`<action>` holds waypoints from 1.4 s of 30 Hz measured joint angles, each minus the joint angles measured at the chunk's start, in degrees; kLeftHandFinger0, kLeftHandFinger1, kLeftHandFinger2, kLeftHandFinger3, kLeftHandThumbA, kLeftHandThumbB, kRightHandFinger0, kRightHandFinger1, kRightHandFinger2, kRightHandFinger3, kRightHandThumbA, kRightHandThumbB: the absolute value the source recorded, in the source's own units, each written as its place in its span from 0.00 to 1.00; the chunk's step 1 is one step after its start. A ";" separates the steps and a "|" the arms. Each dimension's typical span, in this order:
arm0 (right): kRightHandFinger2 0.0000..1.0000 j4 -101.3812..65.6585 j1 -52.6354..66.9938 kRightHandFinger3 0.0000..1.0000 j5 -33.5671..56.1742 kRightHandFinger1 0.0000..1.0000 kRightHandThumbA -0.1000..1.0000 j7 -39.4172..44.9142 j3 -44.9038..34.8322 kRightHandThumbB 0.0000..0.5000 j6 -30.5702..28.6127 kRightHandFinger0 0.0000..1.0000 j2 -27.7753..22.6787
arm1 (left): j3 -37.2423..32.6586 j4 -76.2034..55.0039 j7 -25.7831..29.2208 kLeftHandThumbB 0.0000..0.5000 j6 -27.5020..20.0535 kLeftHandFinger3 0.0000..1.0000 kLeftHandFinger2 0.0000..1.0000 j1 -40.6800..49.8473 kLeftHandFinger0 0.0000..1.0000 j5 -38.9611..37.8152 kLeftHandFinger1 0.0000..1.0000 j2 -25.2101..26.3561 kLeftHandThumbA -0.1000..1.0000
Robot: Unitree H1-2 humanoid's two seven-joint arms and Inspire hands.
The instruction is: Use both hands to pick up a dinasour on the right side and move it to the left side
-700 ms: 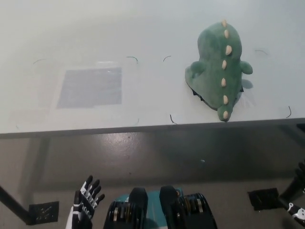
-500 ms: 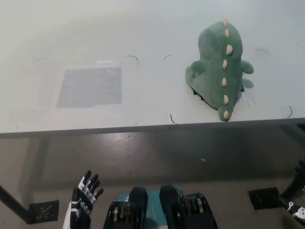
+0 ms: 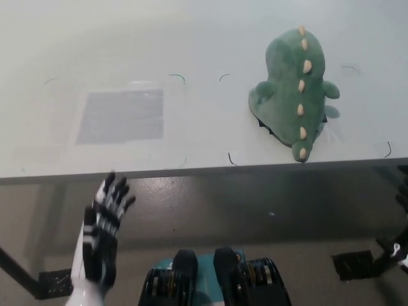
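A white table (image 3: pixel 204 137) bears a green plush dinosaur (image 3: pixel 294 92) and a grey patch (image 3: pixel 121 115).

Dinosaur (image 3: pixel 294 90) on table (image 3: pixel 191 38) right; grey patch (image 3: pixel 121 115) left; left robot hand (image 3: pixel 102 233) below table edge.

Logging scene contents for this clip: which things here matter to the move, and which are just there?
Part of the job:
- green plush dinosaur, lying on the table's right side
- left hand, open, raised below the table edge
- right hand, barely in view at the right edge

Just there:
- white table
- grey square patch on the table's left side
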 measured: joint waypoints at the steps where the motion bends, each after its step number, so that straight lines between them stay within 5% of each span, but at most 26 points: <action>1: 1.00 -0.46 -0.65 1.00 -0.02 1.00 1.00 -0.04 -0.09 0.41 0.10 1.00 -0.11 | -0.14 -0.48 0.00 0.79 0.73 1.00 1.00 -1.28 1.00 -0.01 1.00 -0.03 1.00; 3: 1.00 -0.53 -2.01 1.00 -0.13 1.00 0.99 -0.27 -0.37 0.44 0.36 1.00 -0.29 | -0.37 -0.60 -0.02 0.73 2.01 1.00 1.00 -3.17 1.00 -0.05 1.00 -0.06 1.00; 8: 1.00 -0.51 -7.68 1.00 -0.96 1.00 0.99 -1.11 -1.18 0.51 2.17 1.00 -1.25 | -0.90 0.33 -0.01 0.89 6.07 1.00 1.00 -11.07 1.00 -0.20 1.00 -0.22 1.00; 11: 1.00 0.68 -11.82 1.00 -1.72 1.00 0.97 -1.39 -1.19 0.52 3.32 1.00 -1.88 | -0.92 4.07 0.02 0.84 7.52 1.00 1.00 -16.81 0.95 -0.20 1.00 -0.57 1.00; 12: 1.00 1.08 -13.29 1.00 -2.10 1.00 0.96 -1.52 -1.18 0.54 3.74 1.00 -2.04 | -0.95 5.29 0.02 0.72 7.95 1.00 1.00 -18.84 0.96 -0.18 1.00 -0.70 1.00; 14: 1.00 2.63 -15.65 1.00 -2.54 1.00 0.92 -1.57 -1.09 0.45 4.22 1.00 -2.30 | -1.09 8.45 0.02 0.64 8.44 1.00 1.00 -22.61 0.98 -0.11 1.00 -0.92 1.00; 18: 1.00 6.69 -20.16 1.00 -3.36 1.00 0.90 -1.61 -0.40 0.39 4.86 1.00 -2.37 | -1.17 15.80 0.00 0.66 9.09 1.00 1.00 -29.42 0.96 0.00 1.00 -1.08 1.00; 22: 1.00 10.69 -23.92 1.00 -4.18 1.00 0.91 -1.71 0.65 0.33 5.75 1.00 -2.23 | -0.84 23.58 -0.01 0.64 9.11 1.00 1.00 -34.46 0.95 -0.45 1.00 -1.67 1.00; 30: 1.00 18.81 -30.83 1.00 -5.33 1.00 0.94 -1.86 1.68 0.32 7.27 1.00 -2.21 | -0.75 34.03 -0.06 0.82 8.35 1.00 1.00 -40.68 1.00 -0.86 1.00 -2.40 1.00; 37: 1.00 25.71 -34.57 1.00 -5.92 1.00 1.00 -1.85 1.99 0.26 8.62 1.00 -2.17 | -1.06 43.57 -0.07 0.81 6.01 1.00 1.00 -44.29 1.00 -0.66 1.00 -2.44 1.00; 42: 1.00 31.44 -36.62 1.00 -6.17 1.00 1.00 -1.76 2.49 0.37 8.58 1.00 -1.77 | -1.05 50.01 -0.04 0.73 4.02 1.00 1.00 -47.44 1.00 -0.51 1.00 -2.61 1.00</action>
